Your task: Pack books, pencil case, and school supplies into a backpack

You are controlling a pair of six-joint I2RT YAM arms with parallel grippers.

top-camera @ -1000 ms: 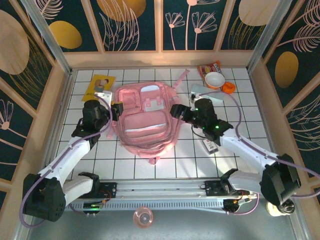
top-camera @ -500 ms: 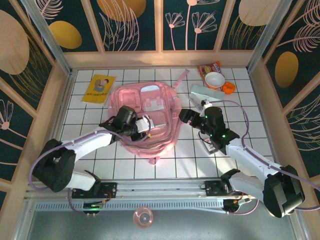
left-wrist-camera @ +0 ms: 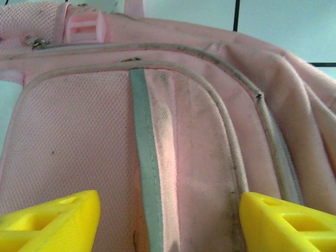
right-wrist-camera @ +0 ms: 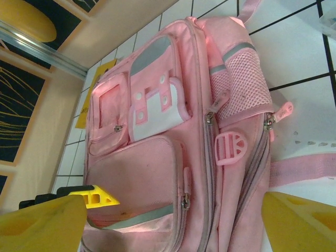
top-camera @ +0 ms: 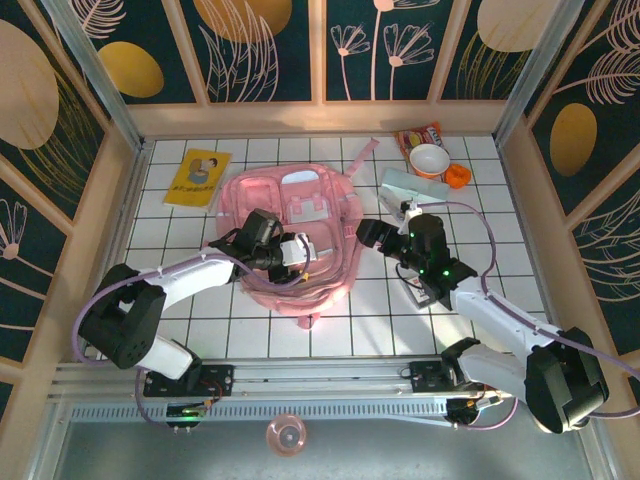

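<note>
The pink backpack (top-camera: 300, 215) lies flat mid-table, front pockets up. My left gripper (top-camera: 308, 258) hovers open over its lower front pocket; in the left wrist view the gripper (left-wrist-camera: 169, 220) has only pink fabric and a grey stripe of the backpack (left-wrist-camera: 157, 121) between its yellow fingers. My right gripper (top-camera: 363, 232) is open at the bag's right side; in the right wrist view the gripper (right-wrist-camera: 168, 226) faces the backpack (right-wrist-camera: 157, 173). The yellow booklet (top-camera: 197, 176) lies at the far left. The mint pencil case (top-camera: 413, 186) lies at the right. A dark labelled item (top-camera: 421, 291) lies partly under my right arm.
A white bowl (top-camera: 430, 158), a small orange object (top-camera: 458, 176) and a red snack packet (top-camera: 415, 134) sit at the back right. Wooden walls fence the tiled table on three sides. Bare tiles lie in front of the backpack.
My left arm swung from the backpack's left side to over its front pocket, and its jaws widened. My right gripper drew back slightly to the right.
</note>
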